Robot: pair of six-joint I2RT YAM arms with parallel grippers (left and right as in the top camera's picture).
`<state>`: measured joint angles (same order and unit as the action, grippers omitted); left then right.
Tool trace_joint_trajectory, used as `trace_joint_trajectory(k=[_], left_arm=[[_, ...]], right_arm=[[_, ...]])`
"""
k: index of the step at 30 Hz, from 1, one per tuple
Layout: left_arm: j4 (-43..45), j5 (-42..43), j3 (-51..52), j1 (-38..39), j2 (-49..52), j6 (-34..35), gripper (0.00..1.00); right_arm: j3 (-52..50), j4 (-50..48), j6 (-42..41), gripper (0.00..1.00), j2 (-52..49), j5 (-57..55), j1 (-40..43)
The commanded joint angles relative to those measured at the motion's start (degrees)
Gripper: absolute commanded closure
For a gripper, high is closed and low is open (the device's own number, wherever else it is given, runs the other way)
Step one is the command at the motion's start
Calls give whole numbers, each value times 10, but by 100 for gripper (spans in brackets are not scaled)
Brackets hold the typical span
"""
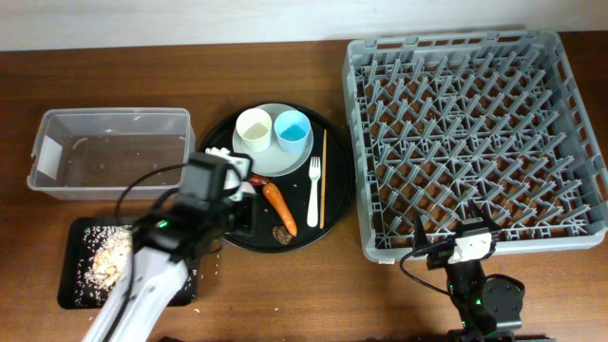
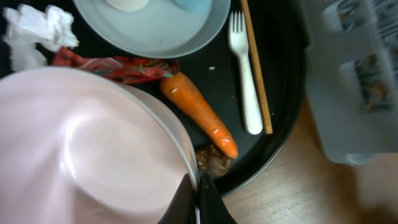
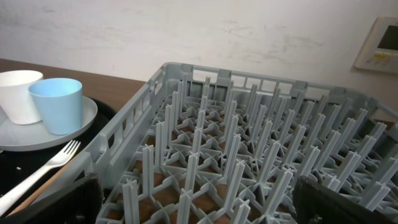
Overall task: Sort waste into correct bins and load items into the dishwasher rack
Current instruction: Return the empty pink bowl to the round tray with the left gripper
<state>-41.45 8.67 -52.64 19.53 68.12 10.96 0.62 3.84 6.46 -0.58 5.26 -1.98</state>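
Pegs stand in a tight grid across the dishwasher rack, a large square crate of grey moulded plastic at the right of the wooden table. The white-pinkish bowl is smooth, glossy and round, with a thin rim. The left gripper has its jaws pinched together on that rim, holding the bowl over the near left part of the round black tray (from overhead the arm hides the bowl almost wholly). The carrot is tapered and matt orange, the red wrapper crinkled and shiny, the tissue crumpled white, the brown lump small and rough.

On the round tray sits the pale plate, carrying the cream cup and the light blue cup side by side. The white plastic fork and the thin wooden chopsticks lie parallel just right of the plate. The shallow black rectangular tray at the near left holds pale grainy scraps. The clear tub behind it shows a few pale flecks on its floor.

The right gripper sits at the rack's near wall, jaws wide apart and facing the pegs. In the left wrist view the bowl covers part of the wrapper. From overhead the left arm crosses the rectangular tray's right side.
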Motion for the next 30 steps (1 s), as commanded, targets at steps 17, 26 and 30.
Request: trace_joint_trajectory(k=[17,26,30], left_arm=[[4,-110,-88,73,169,14,58],[10,-74,-111,134,170,49,73],[9,-76,-111,194,244,64,99]], right_arm=[[-3,3,4,1,4,1,-2],[-3,3,4,1,4,1,-2],[-3,3,4,1,4,1,-2]])
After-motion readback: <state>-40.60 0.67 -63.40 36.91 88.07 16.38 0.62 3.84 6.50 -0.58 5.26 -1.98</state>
